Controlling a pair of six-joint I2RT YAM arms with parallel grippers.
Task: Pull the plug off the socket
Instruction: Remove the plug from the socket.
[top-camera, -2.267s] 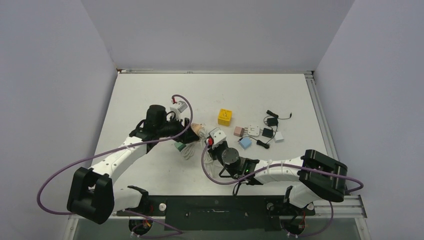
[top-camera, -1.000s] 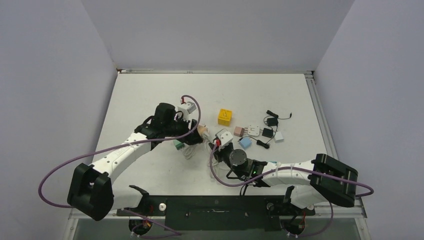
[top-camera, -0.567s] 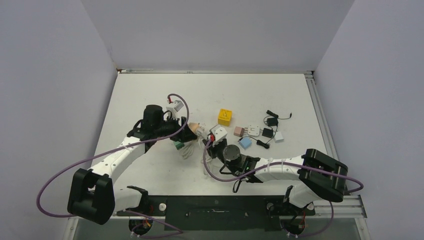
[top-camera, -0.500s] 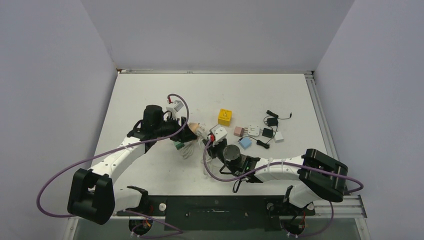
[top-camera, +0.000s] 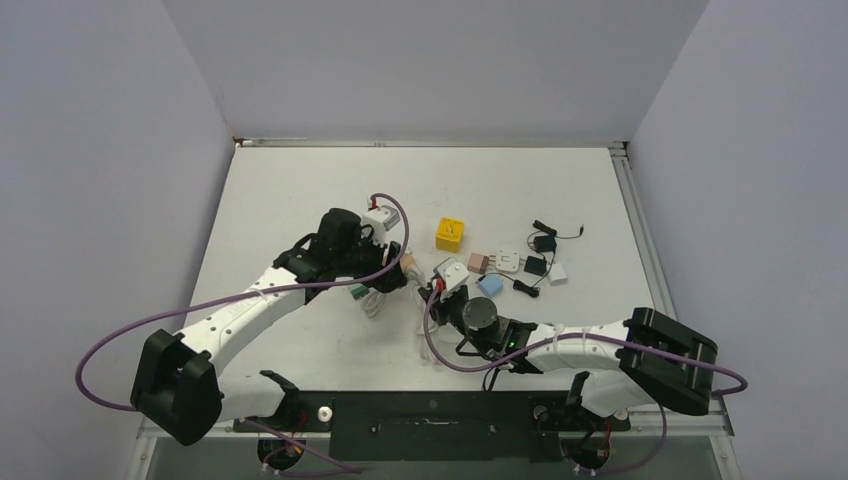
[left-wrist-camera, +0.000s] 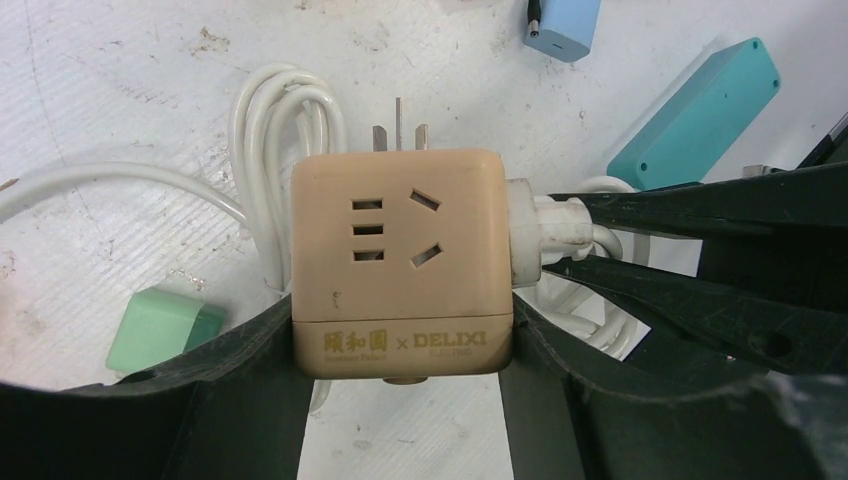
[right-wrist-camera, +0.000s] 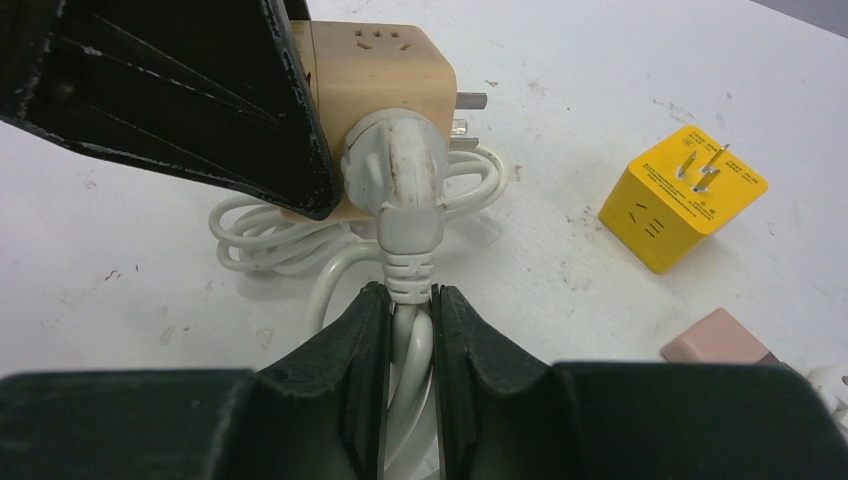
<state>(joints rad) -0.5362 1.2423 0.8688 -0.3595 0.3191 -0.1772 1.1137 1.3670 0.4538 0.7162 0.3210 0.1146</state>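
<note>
A: Holding the beige cube socket (left-wrist-camera: 402, 262) above the desk (top-camera: 300, 190), your left pincer (left-wrist-camera: 400, 345) clamps its sides.

B: Your right pincer (right-wrist-camera: 410, 330) pinches the white cable just below the white plug (right-wrist-camera: 392, 175), which is seated in the socket; pulling remains.

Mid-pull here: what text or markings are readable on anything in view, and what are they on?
"DELIXI", after an "×" sign: lower front band of the tan socket cube, held in the left hand.
Gold Chinese characters left of the "×": three characters, not readable with confidence.
Tiny line under them: too small to read.
Yellow cube: faint print beside its prongs, too blurred to read.
</note>
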